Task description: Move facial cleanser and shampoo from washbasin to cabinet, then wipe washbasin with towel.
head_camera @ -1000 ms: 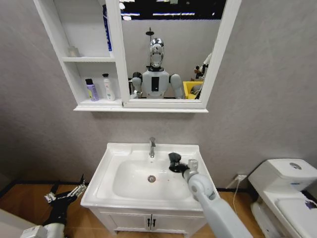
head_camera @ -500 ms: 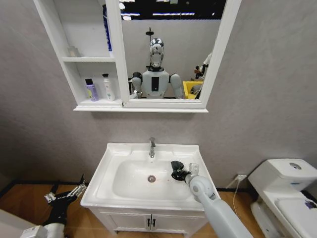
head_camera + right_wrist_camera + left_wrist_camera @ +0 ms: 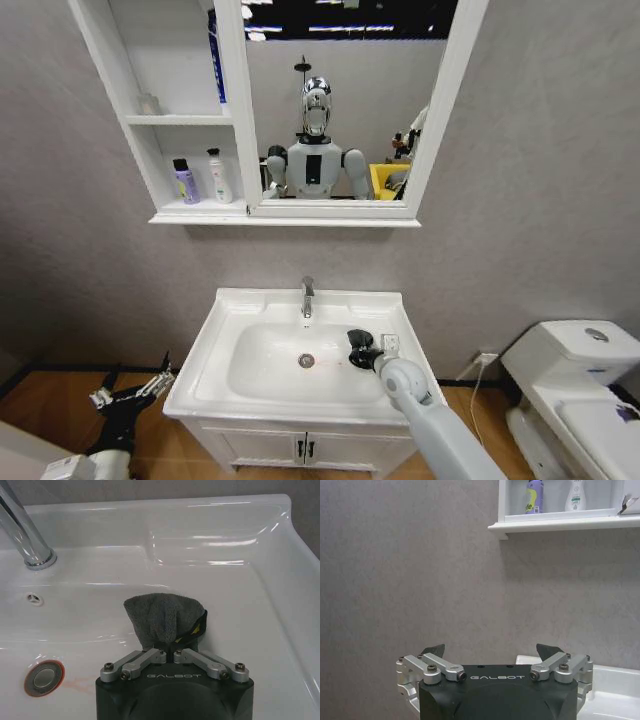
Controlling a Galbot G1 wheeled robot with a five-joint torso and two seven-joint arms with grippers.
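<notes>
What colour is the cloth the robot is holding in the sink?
Dark grey to black; the towel shows best in the right wrist view.

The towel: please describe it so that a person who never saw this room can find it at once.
Find the washbasin under the mirror; the towel is inside its bowl, on the right of the drain. It is a small dark cloth pinched in the right gripper, the only soft dark thing on the white basin.

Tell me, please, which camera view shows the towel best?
The right wrist view: the towel hangs pinched in the right gripper over the washbasin. In the head view it is a small dark patch.
</notes>
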